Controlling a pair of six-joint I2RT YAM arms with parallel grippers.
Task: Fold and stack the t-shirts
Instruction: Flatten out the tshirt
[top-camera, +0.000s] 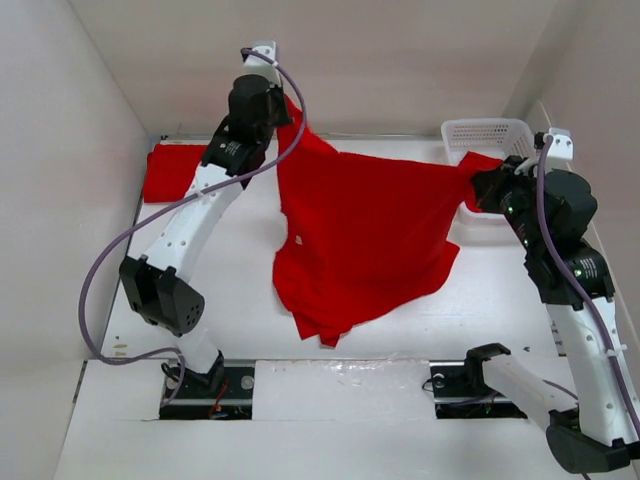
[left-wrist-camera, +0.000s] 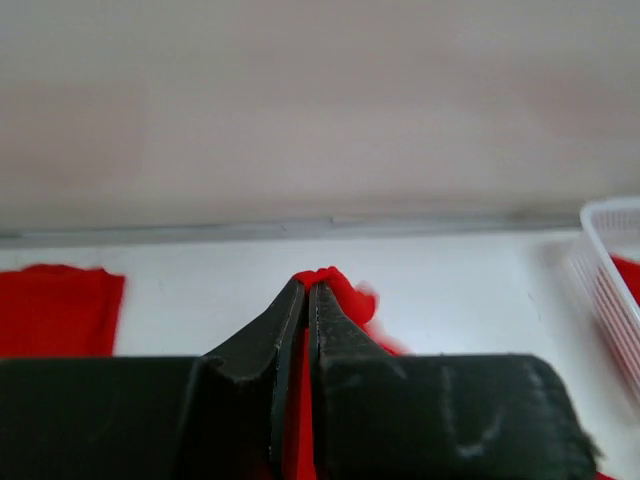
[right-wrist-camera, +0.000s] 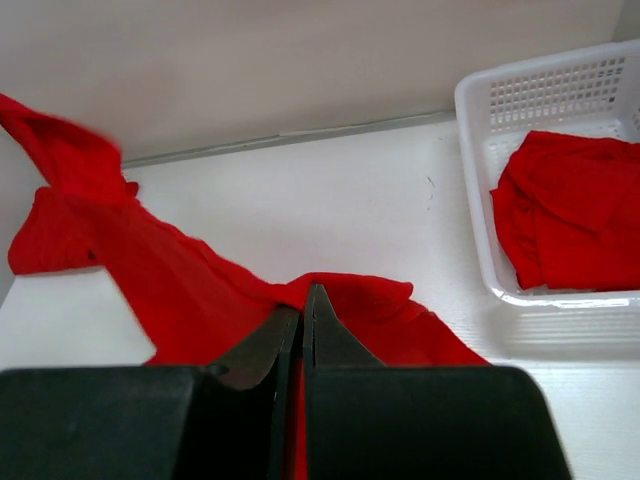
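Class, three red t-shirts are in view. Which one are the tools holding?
The spread t-shirt in the middle, pinched between the left tool and right tool. The folded t-shirt lies far left; the crumpled t-shirt sits in the basket.

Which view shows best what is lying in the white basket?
The right wrist view: the basket lies open to it, a crumpled red shirt plainly inside. The top view shows only its far part, the rest behind the right arm. The left wrist view catches just its edge and a red sliver.

plain bright red t-shirts (top-camera: 365, 225), solid all over. white mesh basket (top-camera: 487, 124). white arms (top-camera: 200, 215) w/ black joints (top-camera: 165, 295), purple cables (top-camera: 88, 300).
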